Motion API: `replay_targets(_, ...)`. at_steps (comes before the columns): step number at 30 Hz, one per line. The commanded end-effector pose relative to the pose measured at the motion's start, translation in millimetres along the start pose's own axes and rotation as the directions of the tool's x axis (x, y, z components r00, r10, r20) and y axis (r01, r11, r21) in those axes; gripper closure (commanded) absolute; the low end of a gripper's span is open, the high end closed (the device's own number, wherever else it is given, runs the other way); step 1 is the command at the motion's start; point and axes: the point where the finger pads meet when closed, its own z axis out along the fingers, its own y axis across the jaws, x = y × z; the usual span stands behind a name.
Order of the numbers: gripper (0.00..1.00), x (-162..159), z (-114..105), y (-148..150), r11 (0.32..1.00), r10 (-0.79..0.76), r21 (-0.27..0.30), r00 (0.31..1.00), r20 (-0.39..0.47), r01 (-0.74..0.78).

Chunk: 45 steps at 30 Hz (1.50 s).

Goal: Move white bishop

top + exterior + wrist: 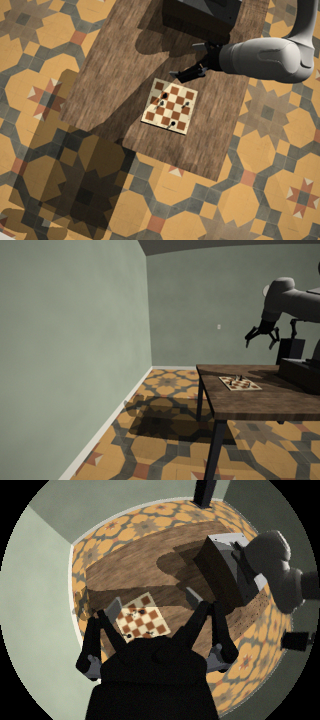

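Observation:
The chessboard (169,108) lies in the middle of the wooden table; it also shows in the exterior view (239,383) and the wrist view (142,622). Two pale grey pieces stand on it, one on the left (161,103) and one on the right (186,103). I cannot tell which of them is the white bishop. Two black pieces stand at the upper left (164,96) and near the front edge (173,123). All look upright. My gripper (186,60) (258,344) is open and empty, high above the table beyond the board's far edge.
A dark box-shaped base (199,15) (297,371) sits on the table's far end behind the board. A black stand (290,348) rises behind it. The table's left edge runs well away from the board (206,389).

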Motion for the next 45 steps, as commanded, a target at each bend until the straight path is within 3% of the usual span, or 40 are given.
replay_targets(1,0.00,-56,10,-37,0.999,-0.035,0.015,0.994,-0.106,0.037)
replay_targets(2,0.00,-56,10,-37,0.999,-0.035,0.015,0.994,-0.106,0.037)
replay_targets(3,0.00,-80,14,-48,0.998,-0.049,0.027,0.988,-0.145,0.053)
replay_targets(6,0.00,-81,15,-49,0.998,-0.049,0.027,0.988,-0.145,0.053)
replay_targets(8,0.00,-131,26,-67,0.995,-0.072,0.055,0.974,-0.216,0.086)
replay_targets(10,0.00,-131,26,-67,0.995,-0.072,0.055,0.974,-0.216,0.086)
replay_targets(11,0.00,-155,31,-73,0.992,-0.081,0.070,0.965,-0.249,0.102)
replay_targets(12,0.00,-155,31,-73,0.992,-0.081,0.070,0.965,-0.249,0.102)
replay_targets(13,0.00,-178,37,-79,0.990,-0.089,0.084,0.956,-0.278,0.117)
replay_targets(16,0.00,-199,43,-83,0.986,-0.095,0.099,0.948,-0.305,0.131)
replay_targets(18,0.00,-236,55,-88,0.980,-0.103,0.125,0.931,-0.349,0.156)
replay_targets(21,0.00,-263,64,-90,0.974,-0.108,0.145,0.919,-0.380,0.175)
replay_targets(28,0.00,-292,74,-91,0.966,-0.111,0.168,0.905,-0.412,0.195)
replay_targets(45,0.00,-292,74,-91,0.966,-0.111,0.168,0.904,-0.412,0.196)
